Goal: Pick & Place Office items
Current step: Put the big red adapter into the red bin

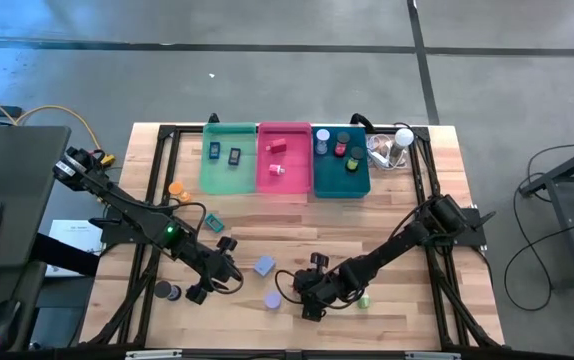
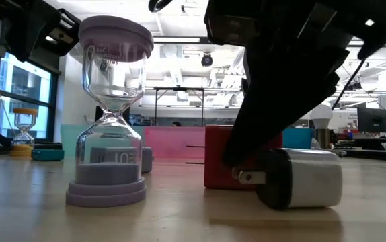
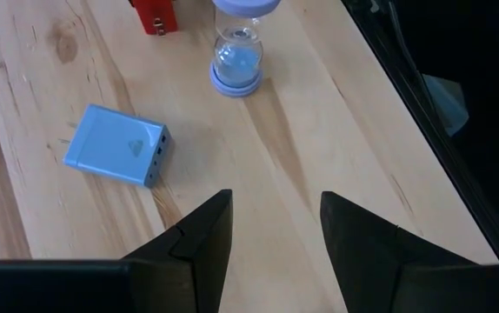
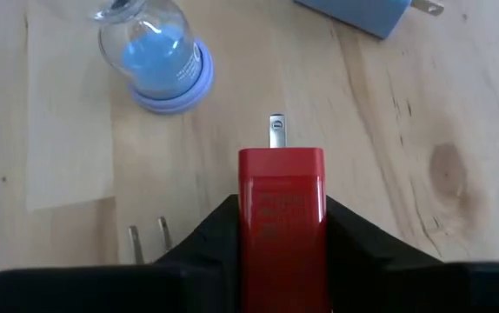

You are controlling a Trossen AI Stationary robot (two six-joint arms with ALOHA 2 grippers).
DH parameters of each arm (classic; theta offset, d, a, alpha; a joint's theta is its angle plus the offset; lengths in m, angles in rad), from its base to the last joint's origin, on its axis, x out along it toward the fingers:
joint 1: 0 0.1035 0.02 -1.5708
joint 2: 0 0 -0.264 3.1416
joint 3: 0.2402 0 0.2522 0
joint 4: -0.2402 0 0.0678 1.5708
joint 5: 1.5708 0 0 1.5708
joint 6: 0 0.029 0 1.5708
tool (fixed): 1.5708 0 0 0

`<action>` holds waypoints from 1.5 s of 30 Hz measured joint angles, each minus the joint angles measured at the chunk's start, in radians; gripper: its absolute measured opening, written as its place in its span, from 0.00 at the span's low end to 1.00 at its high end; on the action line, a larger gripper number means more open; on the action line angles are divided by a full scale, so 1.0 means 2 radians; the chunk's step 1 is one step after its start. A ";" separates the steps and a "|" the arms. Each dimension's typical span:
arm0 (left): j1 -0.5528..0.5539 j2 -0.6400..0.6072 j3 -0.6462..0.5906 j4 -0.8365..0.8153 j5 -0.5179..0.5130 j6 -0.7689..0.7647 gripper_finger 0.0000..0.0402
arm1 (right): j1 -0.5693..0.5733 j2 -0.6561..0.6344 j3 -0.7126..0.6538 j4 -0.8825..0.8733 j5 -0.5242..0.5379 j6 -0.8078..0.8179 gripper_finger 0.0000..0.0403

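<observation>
Gripping a red charger block point(image 4: 282, 217) between its two dark fingers, the right gripper point(image 1: 311, 291) sits low over the tabletop point(image 1: 369, 216) at the lower centre of the high view. In the right wrist view the block's metal prong points forward beyond the fingertips. The lavender hourglass point(image 4: 156, 54) with blue sand stands upright just ahead of it, and in the low view point(image 2: 111, 111) it rises at the left beside the red block point(image 2: 218, 158). A white plug adapter point(image 2: 300, 178) lies on its side close to the red block, its prongs toward it.

The left gripper point(image 1: 210, 281) hovers at the lower left of centre in the high view, fingers spread apart with nothing between them. Its wrist view shows a blue charger block point(image 3: 117, 146) lying flat near the fingertips, apart from them.

Along the top of the tabletop stand three bins side by side: green point(image 1: 227, 182), pink point(image 1: 285, 186) and teal point(image 1: 342, 188), each holding a few small items. An orange hourglass point(image 1: 176, 188) stands left of the green bin, and a small dark-capped hourglass is near the lower left edge.
</observation>
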 joint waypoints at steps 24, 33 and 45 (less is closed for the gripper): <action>0.021 0.000 -0.002 -0.025 -0.003 0.002 0.42 | -0.119 -0.148 0.000 -0.076 0.026 -0.208 0.25; 0.019 0.000 -0.035 0.024 -0.004 -0.002 0.42 | -0.272 -0.173 0.000 -0.069 -0.021 -0.278 0.25; 0.058 0.000 -0.072 0.051 -0.020 0.010 0.42 | -0.412 -0.139 0.000 0.009 -0.080 -0.303 0.25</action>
